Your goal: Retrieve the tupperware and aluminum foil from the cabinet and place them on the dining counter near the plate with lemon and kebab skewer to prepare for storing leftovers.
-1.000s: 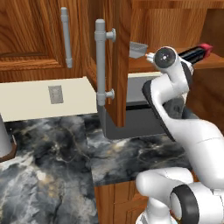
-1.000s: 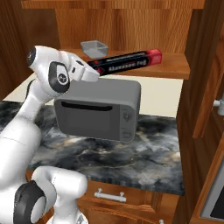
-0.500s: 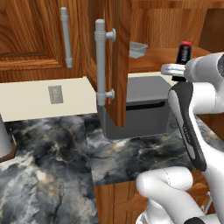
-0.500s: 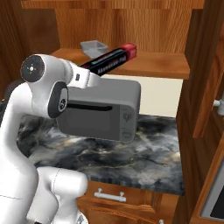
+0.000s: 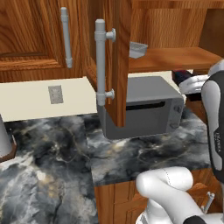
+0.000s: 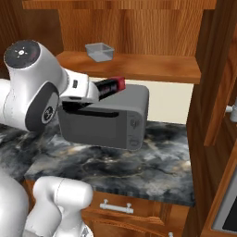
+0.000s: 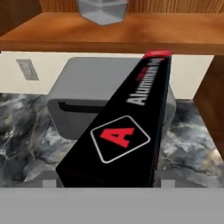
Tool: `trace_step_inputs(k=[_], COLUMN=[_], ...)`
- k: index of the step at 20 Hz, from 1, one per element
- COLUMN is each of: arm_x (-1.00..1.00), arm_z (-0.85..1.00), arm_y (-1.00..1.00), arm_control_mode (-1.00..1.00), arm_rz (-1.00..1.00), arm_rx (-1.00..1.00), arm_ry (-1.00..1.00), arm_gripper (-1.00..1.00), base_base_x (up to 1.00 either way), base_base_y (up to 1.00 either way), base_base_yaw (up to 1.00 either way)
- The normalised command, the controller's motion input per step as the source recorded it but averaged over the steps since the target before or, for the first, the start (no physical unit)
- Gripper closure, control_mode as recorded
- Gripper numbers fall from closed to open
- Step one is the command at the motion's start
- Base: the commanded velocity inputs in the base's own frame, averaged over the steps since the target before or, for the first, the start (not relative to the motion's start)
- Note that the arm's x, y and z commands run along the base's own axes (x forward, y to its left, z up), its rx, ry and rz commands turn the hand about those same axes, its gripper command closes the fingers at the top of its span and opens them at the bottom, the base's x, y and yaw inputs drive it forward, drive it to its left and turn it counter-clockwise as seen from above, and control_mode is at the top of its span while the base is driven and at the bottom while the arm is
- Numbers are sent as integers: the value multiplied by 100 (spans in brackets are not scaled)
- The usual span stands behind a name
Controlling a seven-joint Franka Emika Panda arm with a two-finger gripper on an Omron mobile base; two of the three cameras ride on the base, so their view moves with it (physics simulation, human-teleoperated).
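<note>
Although the box's near end hides the fingertips in the hand view, the jaws are clamped on the aluminum foil [image 7: 131,127], held level above the microwave [image 6: 109,118]. Tupperware [image 6: 99,51] sits on the cabinet [image 6: 139,67] shelf, beyond the bent arm.

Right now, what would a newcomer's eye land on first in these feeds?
The long black foil box with its red end, held in the gripper and sticking out over the grey microwave. Next, the small clear tub sitting alone on the open cabinet's wooden shelf above the microwave.
</note>
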Motion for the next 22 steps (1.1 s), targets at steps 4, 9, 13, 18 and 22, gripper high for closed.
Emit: trace_step_inputs(k=[4,9,13,18,22], arm_x=[-92,-18,65,55,14], arm_z=[-53,-57,-40,-75,-67], arm_y=[-2,-7,-15,-1,0], arm_control_mode=[-100,-100,-100,-100,-100], arm_rz=[-17,-17,1,16,9], arm_rx=[-3,0,4,2,0], arm_ry=[56,57,25,0,-10], arm_gripper=[100,100,100,100,100], base_base_x=[0,0,0,0,0], base_base_y=[0,0,0,0,0], base_base_yaw=[0,0,0,0,0])
